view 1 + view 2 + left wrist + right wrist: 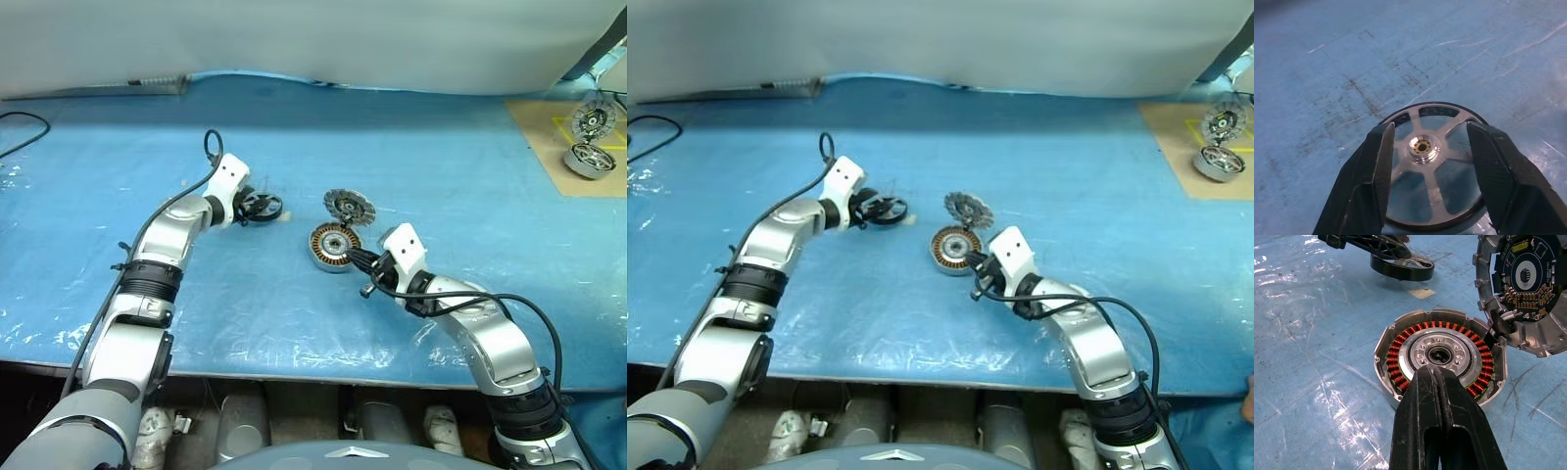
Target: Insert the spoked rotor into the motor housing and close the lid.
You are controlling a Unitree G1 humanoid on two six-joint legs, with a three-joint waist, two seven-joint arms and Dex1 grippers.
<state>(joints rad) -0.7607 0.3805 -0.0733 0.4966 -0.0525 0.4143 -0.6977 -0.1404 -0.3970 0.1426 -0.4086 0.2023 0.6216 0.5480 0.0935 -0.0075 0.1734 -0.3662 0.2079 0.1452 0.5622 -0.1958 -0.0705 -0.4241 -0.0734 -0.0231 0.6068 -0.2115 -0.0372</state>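
Head views: blue-covered desk (pixel 294 323). The left claw (pixel 257 208) is part-way open over the spoked rotor (pixel 261 208), left of desk centre and well apart from the motor housing (pixel 332 246). The housing sits open near the middle, with its lid (pixel 350 207) swung up behind it, tilted, inner face showing.

The right claw (pixel 359 258) points at the housing from the near-right side. Whether it touches the rim cannot be told from here.

Far right, on a tan mat (pixel 549 137): a second housing (pixel 589 160) and a second wheel-like part (pixel 594 120). A black cable (pixel 24 132) lies at the far left edge.

Left wrist view adds detail: the rotor lies flat between the two black fingers (pixel 1364 181), one at each side of the black rim, silver spokes and brass-coloured hub visible. The fingers stand part-way apart, not yet closed on the rim. It cannot be told whether the rotor rests on the desk or is lifted.

Right wrist view adds:
- Right claw fingers (pixel 1422 421) pressed together, holding nothing, tips over the centre plate of the housing.
- Copper-red windings ring a silver centre plate with a central bore.
- The lid's inner face carries a dark circuit board and joins the housing at the rim.
- Beyond, the left claw with the rotor; a small tan tape piece (pixel 1420 293) lies on the desk between.

Arm pose: left arm extended forward, claw angled down and inward. Right arm bent, drawn closer in, claw angled down and inward.
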